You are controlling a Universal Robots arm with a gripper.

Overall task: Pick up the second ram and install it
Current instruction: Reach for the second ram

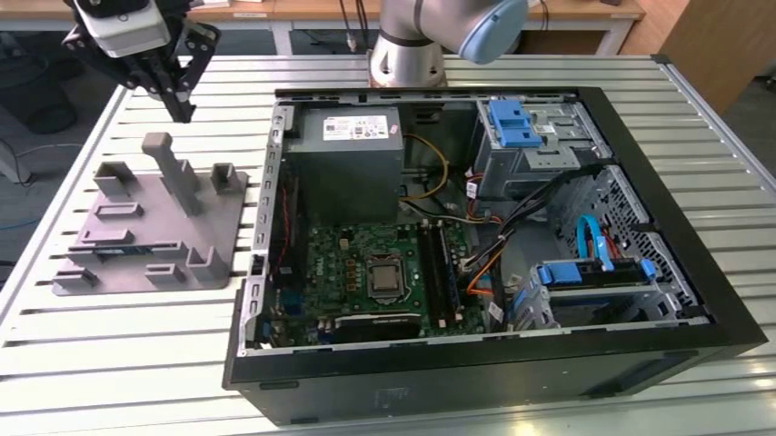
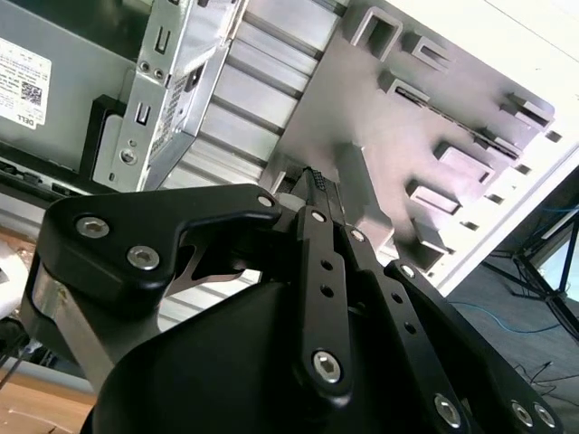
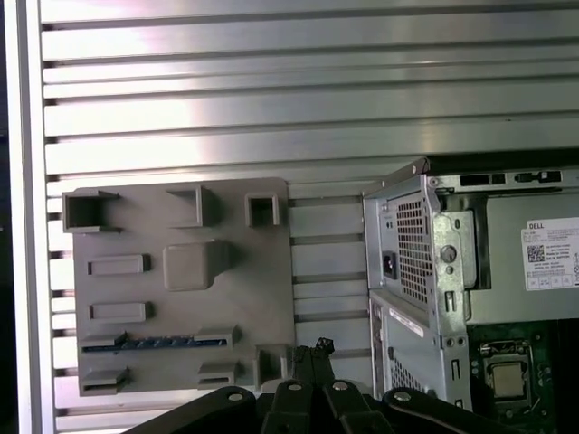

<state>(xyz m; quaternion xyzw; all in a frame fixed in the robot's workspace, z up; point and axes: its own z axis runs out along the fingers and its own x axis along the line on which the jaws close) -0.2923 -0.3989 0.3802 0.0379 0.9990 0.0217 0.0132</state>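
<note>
**Item: the second ram** point(image 3: 158, 344)
- Location: seated edge-on in a low slot of the grey holder plate point(image 3: 262, 289), at the plate's end farthest from the tool. The plate lies on the slatted metal surface point(image 1: 158, 363), at the exterior view's left of the open computer case point(image 1: 485, 368).
- Appearance: a thin blue strip with dark marks along it, bracketed by low grey blocks. In the exterior view it is a faint blue sliver point(image 1: 127, 247).

**Item: tool** point(image 3: 318, 348)
- State: fingertips drawn together, clenched on nothing, as seen in both wrist views point(image 2: 314, 176).
- Position: in the exterior view point(image 1: 184, 113) it hangs above the plate's far end, near the tall upright block point(image 1: 164, 159) and well apart from the stick.

**Hazards (judged)**
- A clenched tool brought down on the strip would strike its top edge instead of straddling it.
- The slot is narrow. A small sideways offset would put a finger on a neighbouring block.
- A skewed pinch could cock the thin board in its slot, or later against the black memory slots point(image 1: 434, 263) of the motherboard.
</note>
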